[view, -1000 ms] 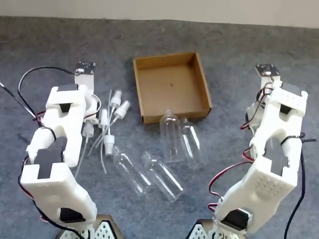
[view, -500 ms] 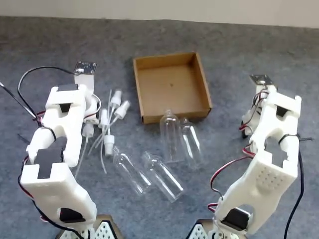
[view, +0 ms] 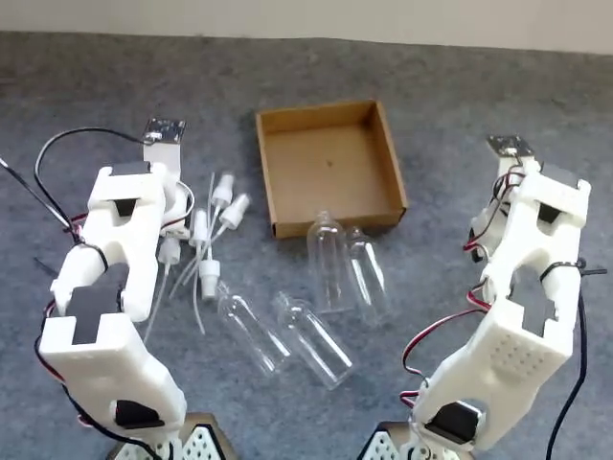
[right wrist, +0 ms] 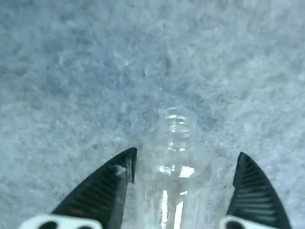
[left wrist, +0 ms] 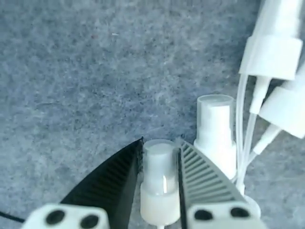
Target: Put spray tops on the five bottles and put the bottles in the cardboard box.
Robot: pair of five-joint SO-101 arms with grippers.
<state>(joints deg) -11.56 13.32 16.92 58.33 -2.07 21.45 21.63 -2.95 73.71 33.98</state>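
grey felt surface (view: 450, 105). left gripper (left wrist: 159, 148) is pinched tight on a spray top (left wrist: 160, 186), other spray tops (left wrist: 215, 129) just beside one finger. right gripper (right wrist: 187, 153) is spread wide, a clear bottle (right wrist: 177, 186) between its fingers. cardboard box (view: 330, 163) sits well apart from both.

A grey, felt-like cover (view: 450, 86) spreads over the whole tabletop. It is mottled with lighter and darker flecks, and its short fibrous nap shows plainly in the close wrist views. Its far edge runs across the high view at 12 o'clock, slanting a little lower toward 2 o'clock. Beyond that edge lies a plain off-white strip (view: 402, 17); whether it is wall or floor cannot be told.
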